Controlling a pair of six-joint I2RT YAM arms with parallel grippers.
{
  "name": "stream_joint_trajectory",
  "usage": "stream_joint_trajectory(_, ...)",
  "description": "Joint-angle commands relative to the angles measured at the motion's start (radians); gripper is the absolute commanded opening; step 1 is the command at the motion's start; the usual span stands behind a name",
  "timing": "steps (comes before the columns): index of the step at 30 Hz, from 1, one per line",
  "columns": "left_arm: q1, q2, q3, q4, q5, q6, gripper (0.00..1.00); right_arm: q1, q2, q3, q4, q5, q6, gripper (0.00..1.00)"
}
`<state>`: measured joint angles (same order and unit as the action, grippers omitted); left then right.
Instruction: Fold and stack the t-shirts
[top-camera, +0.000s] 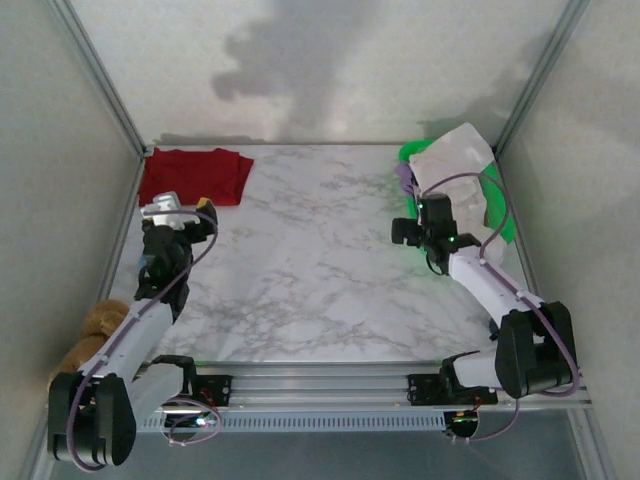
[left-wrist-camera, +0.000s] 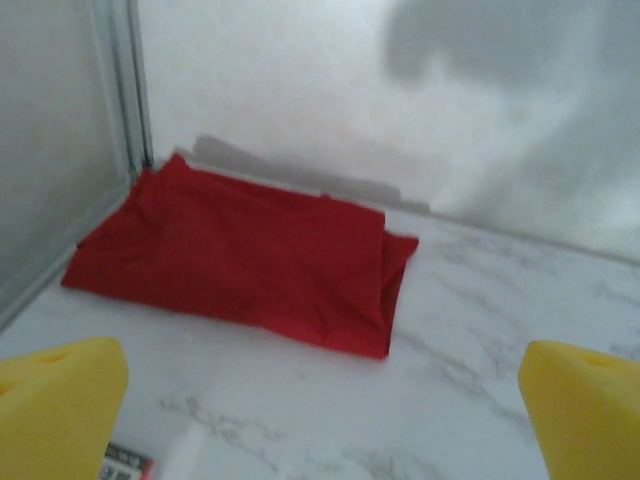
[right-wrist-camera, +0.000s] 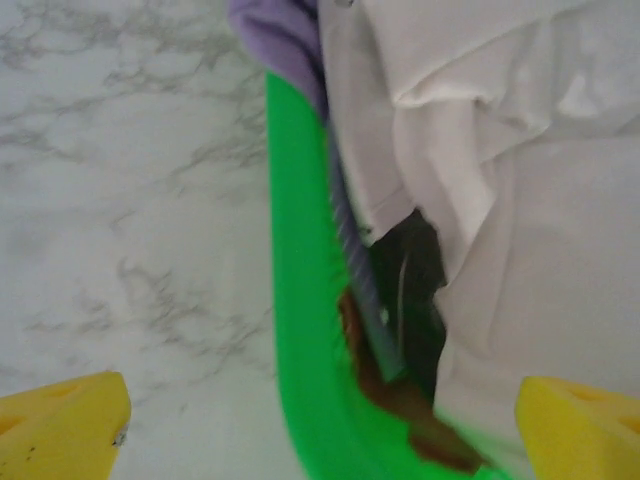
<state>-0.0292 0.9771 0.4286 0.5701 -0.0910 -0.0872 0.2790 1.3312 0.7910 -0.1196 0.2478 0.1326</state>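
At far left lay the folded red t-shirt (left-wrist-camera: 250, 255), left claw (left-wrist-camera: 320, 415) released nearby. Right claw (right-wrist-camera: 320, 420) gaped above the basket (right-wrist-camera: 300, 300) and its white t-shirt (right-wrist-camera: 520, 200).

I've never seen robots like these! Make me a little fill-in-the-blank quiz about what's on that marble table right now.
1. The folded t-shirt lying in the table's far left corner is coloured ____.
2. The white t-shirt is heaped in a ____ basket at the far right.
3. The left claw and the right claw both stand ____, holding nothing.

Missing words: red; green; open.
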Motion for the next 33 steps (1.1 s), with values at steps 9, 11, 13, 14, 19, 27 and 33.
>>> stream_joint_trajectory(9,0.003,0.073,-0.245,0.385,-0.100,0.058,1.00,-0.048,0.012,-0.244,0.639,0.071,-0.145,0.99)
stream_joint_trajectory(11,0.003,0.112,-0.288,0.474,-0.097,0.051,1.00,-0.074,0.013,-0.253,0.672,0.032,-0.151,0.99)
stream_joint_trajectory(13,0.003,0.165,-0.320,0.556,-0.099,0.035,1.00,-0.111,0.014,-0.264,0.701,-0.020,-0.148,0.99)
stream_joint_trajectory(14,0.003,0.193,-0.331,0.597,-0.106,0.029,1.00,-0.124,0.014,-0.267,0.700,-0.028,-0.147,0.99)
stream_joint_trajectory(19,0.018,0.295,-0.323,0.685,-0.102,0.036,1.00,-0.175,-0.024,-0.317,0.724,-0.051,-0.122,0.99)
stream_joint_trajectory(27,0.029,0.487,-0.297,0.836,-0.044,0.062,0.99,-0.195,0.013,-0.392,0.779,-0.107,-0.111,0.99)
stream_joint_trajectory(33,0.029,0.544,-0.303,0.886,-0.007,0.077,1.00,-0.196,0.117,-0.416,0.906,-0.171,-0.132,0.99)
